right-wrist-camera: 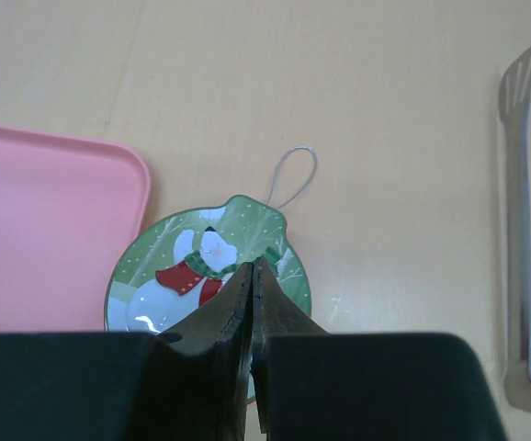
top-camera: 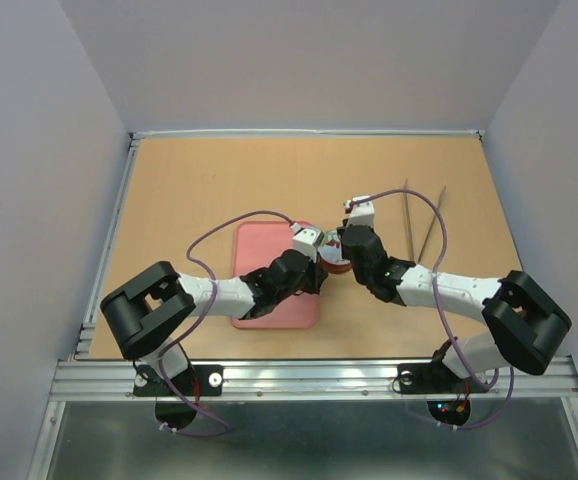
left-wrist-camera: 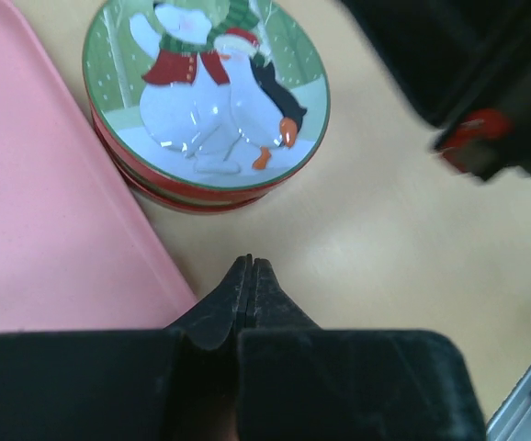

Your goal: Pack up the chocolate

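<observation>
**Both grippers pressed shut at a lidded Christmas tin beside a pink tray**

The round red tin (left-wrist-camera: 206,92) stands on the wooden table (top-camera: 219,180), just beside the corner of the pink tray (left-wrist-camera: 45,211). Its lid is on, showing a scarfed polar bear and a penguin on green, and a thin wire loop (right-wrist-camera: 293,175) sticks out from its far edge. The lid hides the inside, so what the tin holds cannot be told. The parts of the tray that show are bare pink. No chocolate shows in any view. The left gripper (left-wrist-camera: 251,262) has its fingers pressed together, tips over the table just short of the tin. The right gripper (right-wrist-camera: 252,266) is also closed on nothing, tips above the lid. Metal tongs (right-wrist-camera: 523,230) lie well to the right.
</observation>
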You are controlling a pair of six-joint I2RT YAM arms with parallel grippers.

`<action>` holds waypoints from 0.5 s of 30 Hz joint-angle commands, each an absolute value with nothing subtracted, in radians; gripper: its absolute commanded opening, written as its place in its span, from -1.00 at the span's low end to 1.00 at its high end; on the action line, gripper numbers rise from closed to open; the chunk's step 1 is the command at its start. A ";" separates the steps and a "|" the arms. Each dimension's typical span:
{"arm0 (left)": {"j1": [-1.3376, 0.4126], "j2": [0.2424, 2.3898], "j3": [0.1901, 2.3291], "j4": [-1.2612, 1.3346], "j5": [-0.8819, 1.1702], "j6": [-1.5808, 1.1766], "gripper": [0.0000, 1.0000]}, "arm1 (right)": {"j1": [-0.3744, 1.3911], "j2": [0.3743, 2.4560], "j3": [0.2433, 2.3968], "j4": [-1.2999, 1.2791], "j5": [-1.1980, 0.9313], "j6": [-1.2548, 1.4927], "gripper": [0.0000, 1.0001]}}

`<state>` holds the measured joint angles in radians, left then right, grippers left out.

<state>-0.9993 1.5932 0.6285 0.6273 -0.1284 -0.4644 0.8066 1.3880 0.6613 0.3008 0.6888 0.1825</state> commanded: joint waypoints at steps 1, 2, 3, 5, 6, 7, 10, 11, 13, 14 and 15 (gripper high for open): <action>-0.993 1.505 0.632 0.632 -0.179 -0.417 -1.00 | 0.807 1.448 0.718 0.322 0.651 0.222 -0.87; -0.980 1.496 0.644 0.624 -0.184 -0.405 -1.00 | 0.801 1.475 0.727 0.321 0.632 0.238 -0.88; -0.980 1.494 0.649 0.626 -0.187 -0.400 -1.00 | 0.796 1.483 0.727 0.321 0.624 0.245 -0.88; -0.956 1.502 0.663 0.632 -0.189 -0.388 -1.00 | 0.789 1.503 0.738 0.314 0.606 0.261 -0.88; -0.947 1.517 0.678 0.637 -0.187 -0.374 -1.00 | 0.781 1.515 0.739 0.313 0.600 0.273 -0.89; -0.930 1.528 0.687 0.644 -0.181 -0.371 -1.00 | 0.779 1.520 0.741 0.308 0.594 0.278 -0.88; -0.913 1.572 0.712 0.670 -0.157 -0.362 -1.00 | 0.772 1.535 0.742 0.295 0.578 0.294 -0.89; -0.907 1.598 0.725 0.676 -0.149 -0.361 -1.00 | 0.769 1.539 0.739 0.291 0.574 0.305 -0.89; -0.905 1.620 0.741 0.689 -0.134 -0.359 -1.00 | 0.769 1.552 0.736 0.285 0.566 0.317 -0.89; -0.905 1.637 0.755 0.699 -0.129 -0.357 -1.00 | 0.767 1.554 0.735 0.281 0.560 0.325 -0.89; -0.905 1.646 0.759 0.709 -0.120 -0.357 -1.00 | 0.767 1.563 0.735 0.275 0.554 0.339 -0.89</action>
